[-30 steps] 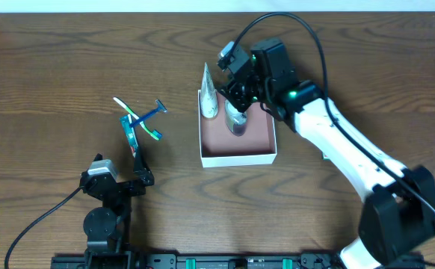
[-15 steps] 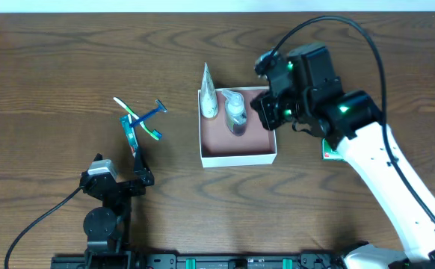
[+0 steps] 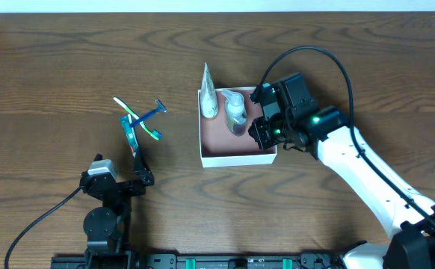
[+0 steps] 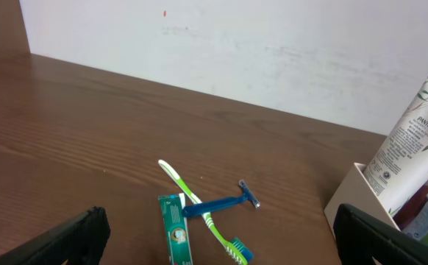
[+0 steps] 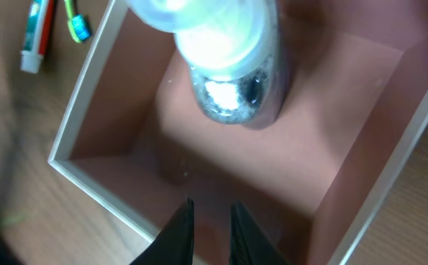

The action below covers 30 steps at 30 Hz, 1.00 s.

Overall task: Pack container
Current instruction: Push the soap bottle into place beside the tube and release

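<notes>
The container (image 3: 237,158) is a shallow white box with a pinkish-brown bottom at mid table. A clear bottle (image 3: 236,113) stands inside it at the back. A white tube (image 3: 208,93) leans on its back left corner. My right gripper (image 3: 261,134) hangs over the box's right front part, fingers nearly together and empty; in the right wrist view its tips (image 5: 210,210) point at the bare bottom below the bottle (image 5: 225,51). My left gripper (image 3: 135,179) is open and empty near the front edge. It faces a green toothbrush (image 4: 199,210), a blue razor (image 4: 221,205) and a green toothpaste box (image 4: 173,235).
The toothbrush (image 3: 137,119), razor (image 3: 152,112) and toothpaste box (image 3: 131,134) lie crossed on the wood left of the container. The box's low white wall (image 5: 111,188) runs just right of my right fingers. A white wall stands behind the table.
My right arm left the bottle standing in the box, swung out to the right, then came back over the box's right front part. The left arm has not moved.
</notes>
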Each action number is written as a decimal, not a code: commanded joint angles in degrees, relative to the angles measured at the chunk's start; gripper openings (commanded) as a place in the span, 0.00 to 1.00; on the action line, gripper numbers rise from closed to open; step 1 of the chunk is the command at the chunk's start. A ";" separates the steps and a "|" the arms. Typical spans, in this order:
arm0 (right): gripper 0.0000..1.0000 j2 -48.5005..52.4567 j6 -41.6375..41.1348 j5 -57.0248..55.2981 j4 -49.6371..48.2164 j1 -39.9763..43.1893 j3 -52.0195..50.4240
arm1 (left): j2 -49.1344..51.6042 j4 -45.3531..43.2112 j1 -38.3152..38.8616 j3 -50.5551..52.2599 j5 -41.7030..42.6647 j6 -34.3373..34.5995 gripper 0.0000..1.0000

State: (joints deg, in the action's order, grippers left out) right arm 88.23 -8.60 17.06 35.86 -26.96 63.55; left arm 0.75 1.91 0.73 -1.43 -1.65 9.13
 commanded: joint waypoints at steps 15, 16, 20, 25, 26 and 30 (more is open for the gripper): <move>0.22 5.70 -0.61 -1.81 -19.69 -0.22 -9.40 | -0.04 2.12 -0.35 1.20 -0.44 -0.52 0.98; 0.22 6.51 -0.63 -1.79 -20.39 -0.22 -9.40 | -0.04 2.10 -0.35 1.20 -0.44 -0.52 0.98; 0.22 9.25 -0.83 -1.60 -22.80 -0.22 -9.40 | -0.04 2.10 -0.35 1.20 -0.44 -0.52 0.98; 0.22 9.66 -0.81 -1.62 -24.48 -0.22 -9.40 | -0.04 2.10 -0.35 1.20 -0.44 -0.52 0.98; 0.23 9.66 -0.81 -1.62 -24.98 -0.22 -9.40 | -0.04 2.12 -0.35 1.20 -0.44 -0.52 0.98; 0.25 9.66 -1.25 -1.62 -27.65 -0.22 -9.40 | -0.04 2.12 -0.35 1.20 -0.44 -0.52 0.98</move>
State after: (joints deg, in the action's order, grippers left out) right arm 97.58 -8.84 15.57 9.15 -26.96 54.50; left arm 0.75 1.91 0.73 -1.43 -1.65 9.13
